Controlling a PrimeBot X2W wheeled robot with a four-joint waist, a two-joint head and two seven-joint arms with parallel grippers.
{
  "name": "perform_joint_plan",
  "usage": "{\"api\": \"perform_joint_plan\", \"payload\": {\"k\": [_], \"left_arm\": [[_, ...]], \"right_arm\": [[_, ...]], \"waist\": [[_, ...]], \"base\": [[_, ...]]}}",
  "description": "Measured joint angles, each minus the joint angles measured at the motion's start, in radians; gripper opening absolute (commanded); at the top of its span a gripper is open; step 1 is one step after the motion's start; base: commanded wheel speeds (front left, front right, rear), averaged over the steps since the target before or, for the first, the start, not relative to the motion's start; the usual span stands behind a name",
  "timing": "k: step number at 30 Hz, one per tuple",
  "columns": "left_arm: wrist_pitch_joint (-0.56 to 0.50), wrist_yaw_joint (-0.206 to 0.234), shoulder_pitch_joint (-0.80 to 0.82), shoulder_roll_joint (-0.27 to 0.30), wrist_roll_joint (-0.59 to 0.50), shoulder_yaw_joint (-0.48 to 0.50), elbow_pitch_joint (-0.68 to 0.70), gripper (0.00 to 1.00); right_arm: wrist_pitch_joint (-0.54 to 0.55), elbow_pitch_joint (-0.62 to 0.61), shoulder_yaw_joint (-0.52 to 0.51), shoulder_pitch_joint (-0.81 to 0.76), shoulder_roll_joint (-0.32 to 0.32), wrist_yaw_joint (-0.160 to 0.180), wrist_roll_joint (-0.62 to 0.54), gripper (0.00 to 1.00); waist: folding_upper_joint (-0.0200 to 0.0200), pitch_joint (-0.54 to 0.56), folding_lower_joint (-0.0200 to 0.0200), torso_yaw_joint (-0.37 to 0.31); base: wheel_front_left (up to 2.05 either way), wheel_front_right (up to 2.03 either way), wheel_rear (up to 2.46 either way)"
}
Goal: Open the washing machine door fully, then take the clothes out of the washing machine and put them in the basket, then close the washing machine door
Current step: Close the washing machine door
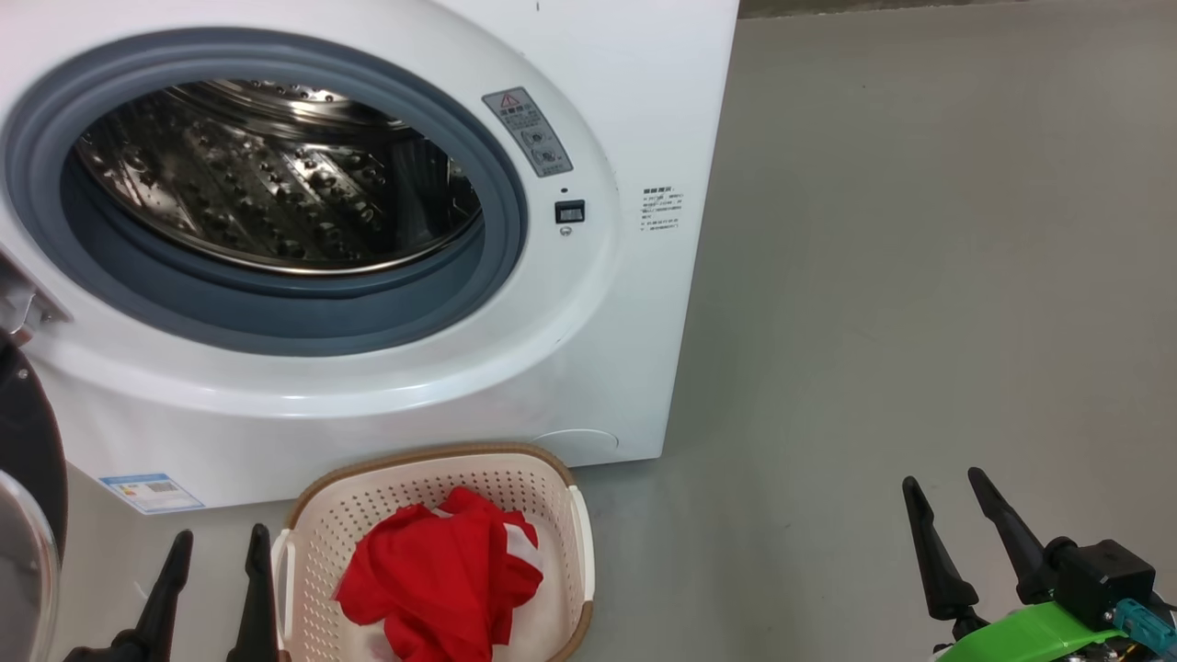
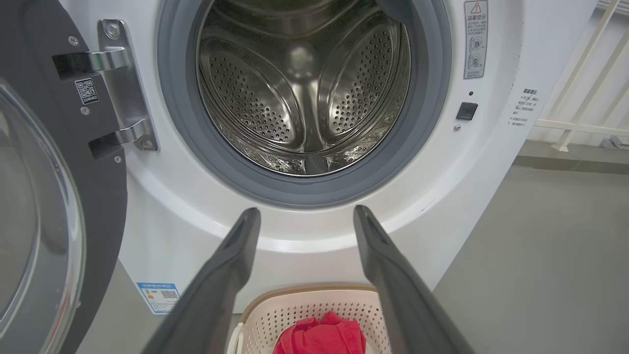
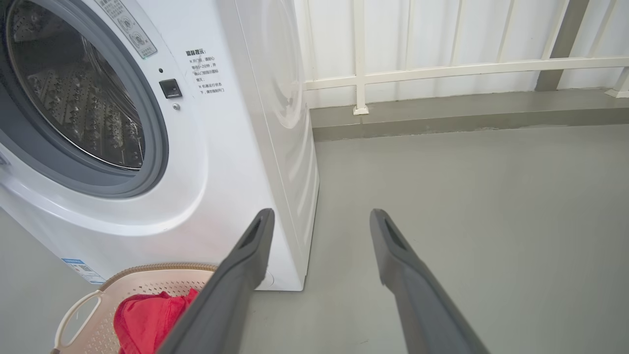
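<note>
- Down in the basket (image 1: 423, 453), the clothes (image 1: 441, 570) lie heaped; drum (image 1: 276, 184) looks bare.
- Left gripper (image 1: 221, 538) and right gripper (image 1: 943, 480) both gape, empty.
- We'd push the washing machine door (image 1: 28, 432) by its outer rim until latched.

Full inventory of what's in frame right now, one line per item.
washing machine: 1, white, upper left of the head view
washing machine door: 1, black rim with clear glass, swung open left of the opening
basket: 1, cream with brown rim, on the floor before the machine
clothes: count unclear, red with white, heaped in the basket
blue label: 1, machine's lower front
railing: 1, white, behind the machine
floor: 1, grey
left gripper: 1, dark, jaws apart, left of the basket
right gripper: 1, dark, jaws apart, lower right
</note>
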State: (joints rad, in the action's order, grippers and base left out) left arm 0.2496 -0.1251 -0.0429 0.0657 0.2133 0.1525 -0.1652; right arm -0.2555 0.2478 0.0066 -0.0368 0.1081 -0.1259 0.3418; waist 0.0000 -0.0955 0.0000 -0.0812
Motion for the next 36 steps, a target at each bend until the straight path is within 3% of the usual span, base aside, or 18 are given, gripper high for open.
{"api": "perform_joint_plan", "payload": {"k": [21, 36], "left_arm": [[0.0, 0.0, 0.0, 0.0, -0.002, 0.002, 0.009, 1.0], [0.0, 0.0, 0.0, 0.0, -0.001, 0.001, 0.019, 1.0]], "right_arm": [[0.0, 0.0, -0.002, 0.001, -0.001, 0.0, 0.0, 1.0], [0.0, 0.0, -0.003, 0.001, -0.002, 0.0, 0.0, 1.0]], "waist": [[0.0, -0.005, 0.0, 0.004], [0.0, -0.006, 0.0, 0.005]], "base": [[-1.26, 1.26, 0.0], [-0.19, 0.19, 0.0]]}}
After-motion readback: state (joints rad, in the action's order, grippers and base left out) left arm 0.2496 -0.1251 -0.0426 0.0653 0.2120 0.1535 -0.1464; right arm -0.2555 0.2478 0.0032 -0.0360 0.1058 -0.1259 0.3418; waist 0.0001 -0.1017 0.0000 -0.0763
